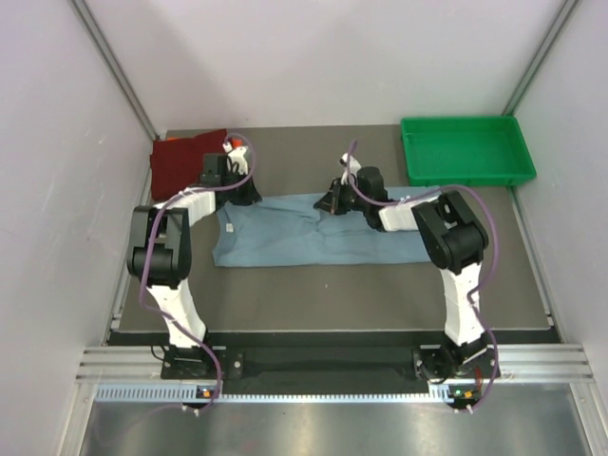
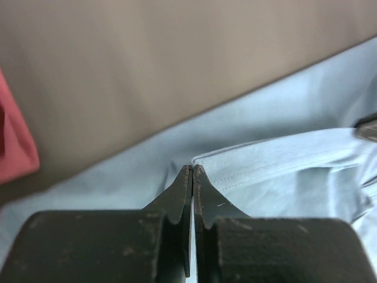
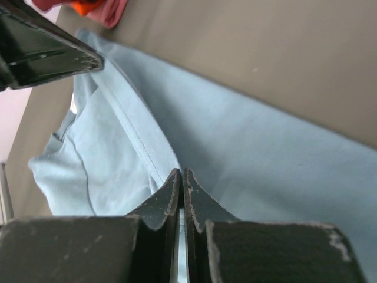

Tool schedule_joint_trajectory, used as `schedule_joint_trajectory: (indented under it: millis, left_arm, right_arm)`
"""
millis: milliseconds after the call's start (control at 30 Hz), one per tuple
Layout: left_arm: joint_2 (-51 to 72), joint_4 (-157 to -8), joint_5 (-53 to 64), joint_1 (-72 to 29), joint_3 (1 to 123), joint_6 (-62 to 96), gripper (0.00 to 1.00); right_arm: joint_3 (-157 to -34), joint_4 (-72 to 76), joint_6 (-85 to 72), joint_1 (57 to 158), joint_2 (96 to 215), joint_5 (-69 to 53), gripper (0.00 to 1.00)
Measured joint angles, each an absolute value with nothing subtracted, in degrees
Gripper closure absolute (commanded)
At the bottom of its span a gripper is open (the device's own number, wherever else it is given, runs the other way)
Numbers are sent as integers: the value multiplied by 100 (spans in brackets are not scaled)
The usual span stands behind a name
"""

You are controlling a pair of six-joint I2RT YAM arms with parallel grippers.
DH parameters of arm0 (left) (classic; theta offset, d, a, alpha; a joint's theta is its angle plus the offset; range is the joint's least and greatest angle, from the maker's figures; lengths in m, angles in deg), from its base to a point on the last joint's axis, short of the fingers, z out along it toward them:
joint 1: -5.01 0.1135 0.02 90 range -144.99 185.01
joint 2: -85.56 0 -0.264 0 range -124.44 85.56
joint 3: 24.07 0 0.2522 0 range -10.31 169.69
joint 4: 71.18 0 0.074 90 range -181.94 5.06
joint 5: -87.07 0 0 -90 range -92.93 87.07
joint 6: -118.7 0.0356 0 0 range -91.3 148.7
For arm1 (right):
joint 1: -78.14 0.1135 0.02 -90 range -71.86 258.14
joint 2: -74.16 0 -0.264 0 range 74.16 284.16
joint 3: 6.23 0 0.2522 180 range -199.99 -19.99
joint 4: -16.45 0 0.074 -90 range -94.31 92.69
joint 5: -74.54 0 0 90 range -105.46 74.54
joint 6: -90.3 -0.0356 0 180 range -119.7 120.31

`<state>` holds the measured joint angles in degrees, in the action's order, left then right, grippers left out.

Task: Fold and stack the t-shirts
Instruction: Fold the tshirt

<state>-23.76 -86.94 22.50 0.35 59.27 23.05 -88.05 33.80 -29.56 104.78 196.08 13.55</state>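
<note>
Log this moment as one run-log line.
left gripper: shut on grey-blue t-shirt, far edge | right gripper: shut on same edge | dark red t-shirt: folded, far left

At bottom centre we see the left gripper (image 2: 192,168) pinching a hem of the grey-blue t-shirt (image 2: 283,177), which fills the lower right. A red t-shirt (image 2: 15,141) shows at far left.
</note>
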Motion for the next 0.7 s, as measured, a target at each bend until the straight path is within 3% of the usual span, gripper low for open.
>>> schedule_joint_trajectory:
  millis: [167, 333, 433, 700]
  left_arm:
    - [-2092, -8696, 1903, 33, 5420, 2323, 92]
    - [-1499, -8556, 1192, 19, 4915, 2069, 78]
    - [-865, -8283, 624, 19, 4426, 1763, 71]
    - [-653, -8104, 506, 2, 4515, 1276, 73]
  right_arm:
    - [-8444, 3288, -2720, 10696, 19298, 1340, 92]
    - [-8367, 3059, -2320, 10886, 19145, 1552, 79]
    - [-8210, 2945, -2165, 10908, 19025, 1744, 77]
    - [-8182, 2926, -2193, 10906, 18994, 1860, 78]
